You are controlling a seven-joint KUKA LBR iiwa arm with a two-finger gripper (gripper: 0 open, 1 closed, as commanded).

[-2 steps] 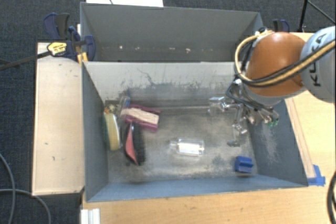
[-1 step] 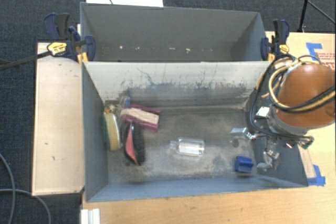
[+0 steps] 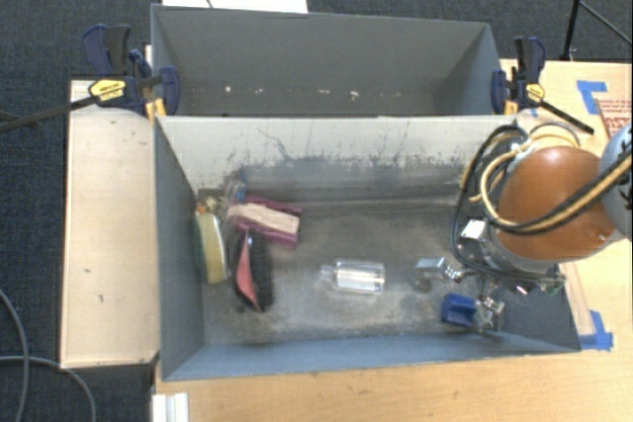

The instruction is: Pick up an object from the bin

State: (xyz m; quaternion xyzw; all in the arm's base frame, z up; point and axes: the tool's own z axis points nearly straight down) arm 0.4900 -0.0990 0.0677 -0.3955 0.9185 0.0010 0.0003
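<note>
My gripper (image 3: 488,307) is low in the bin's front right corner, under the arm's orange cover. A small blue block (image 3: 456,310) lies on the bin floor right against the gripper's left side; whether it is gripped I cannot tell. A small grey metal piece (image 3: 428,269) sits just left of the gripper body, and I cannot tell if it is loose. A clear plastic piece (image 3: 356,278) lies on the floor in the middle of the bin, well left of the gripper.
Along the left wall lie a yellow-green bar (image 3: 210,247), a mauve block (image 3: 267,220) and a black brush with a red edge (image 3: 254,274), close together. The arm and its cables cover the right end of the bin.
</note>
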